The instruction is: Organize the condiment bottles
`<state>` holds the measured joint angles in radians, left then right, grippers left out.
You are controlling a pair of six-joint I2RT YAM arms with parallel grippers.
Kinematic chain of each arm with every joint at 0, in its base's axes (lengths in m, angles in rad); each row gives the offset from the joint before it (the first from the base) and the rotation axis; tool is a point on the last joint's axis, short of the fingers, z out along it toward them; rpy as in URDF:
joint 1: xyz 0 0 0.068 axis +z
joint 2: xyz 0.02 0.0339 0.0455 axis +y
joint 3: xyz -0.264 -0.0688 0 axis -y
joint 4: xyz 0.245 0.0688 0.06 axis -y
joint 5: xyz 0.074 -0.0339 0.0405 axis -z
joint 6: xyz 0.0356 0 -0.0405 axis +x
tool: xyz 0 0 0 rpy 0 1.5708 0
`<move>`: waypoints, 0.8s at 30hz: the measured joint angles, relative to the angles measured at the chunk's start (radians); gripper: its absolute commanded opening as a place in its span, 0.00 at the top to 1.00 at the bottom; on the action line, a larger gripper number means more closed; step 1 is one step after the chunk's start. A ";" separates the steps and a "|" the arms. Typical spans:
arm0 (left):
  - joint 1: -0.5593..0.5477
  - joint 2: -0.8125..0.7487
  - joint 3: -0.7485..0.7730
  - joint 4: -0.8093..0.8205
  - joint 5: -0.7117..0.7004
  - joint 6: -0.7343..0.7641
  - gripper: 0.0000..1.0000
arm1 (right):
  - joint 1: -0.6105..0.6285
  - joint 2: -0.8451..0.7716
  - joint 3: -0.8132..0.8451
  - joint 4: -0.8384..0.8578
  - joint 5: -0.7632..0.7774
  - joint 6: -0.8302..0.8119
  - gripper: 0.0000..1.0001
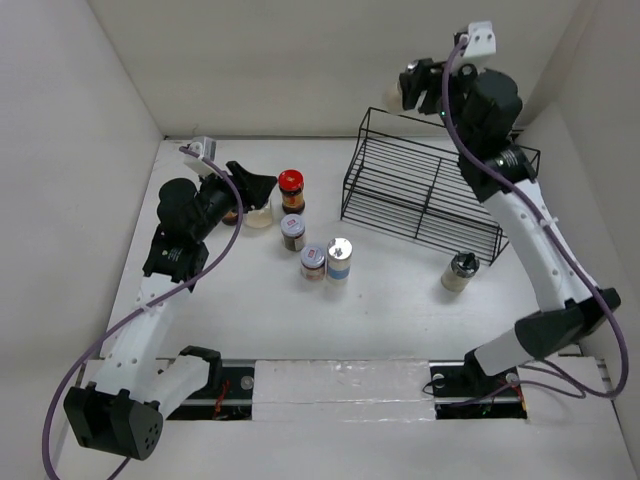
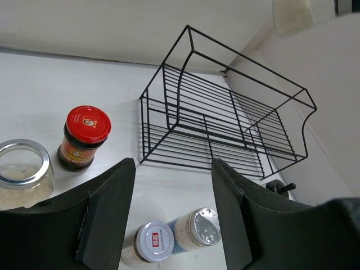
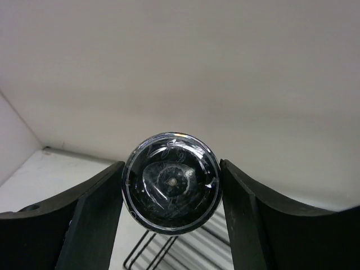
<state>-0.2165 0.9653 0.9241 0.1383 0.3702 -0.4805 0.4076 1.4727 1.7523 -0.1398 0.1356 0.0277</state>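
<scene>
My right gripper [image 1: 418,85] is shut on a pale-filled bottle [image 1: 406,92] and holds it high above the black wire rack [image 1: 425,190]. In the right wrist view the bottle's round dark end [image 3: 171,181] sits between both fingers. My left gripper [image 1: 248,188] is open and empty over a pale-filled jar with a silver rim [image 1: 259,216]. On the table stand a red-capped jar [image 1: 291,186], a dark jar [image 1: 293,231], a white-capped jar [image 1: 313,262], a silver-topped shaker [image 1: 340,257] and a black-capped grinder [image 1: 459,271].
The wire rack [image 2: 225,124] stands at the back right, next to the right wall. White walls enclose the table on the left, back and right. The arm bases sit on a rail at the near edge [image 1: 340,385].
</scene>
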 measured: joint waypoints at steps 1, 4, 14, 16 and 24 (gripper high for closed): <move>0.000 0.000 0.000 0.000 -0.001 0.000 0.48 | -0.019 0.042 0.053 0.006 -0.023 -0.006 0.48; 0.000 0.000 0.000 0.000 -0.001 0.000 0.48 | -0.057 0.177 0.201 -0.011 -0.080 -0.013 0.48; 0.000 0.000 0.000 -0.001 -0.009 0.001 0.48 | -0.099 0.452 0.345 -0.164 -0.188 -0.021 0.49; 0.000 0.000 0.000 -0.001 -0.009 0.001 0.48 | -0.100 0.460 0.344 -0.182 -0.195 -0.023 0.49; 0.000 0.000 0.000 -0.001 -0.008 0.001 0.48 | -0.105 0.458 0.306 -0.171 -0.208 -0.032 0.43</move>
<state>-0.2165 0.9649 0.9241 0.1375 0.3626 -0.4797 0.3027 1.9308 2.0579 -0.3107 -0.0723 -0.0044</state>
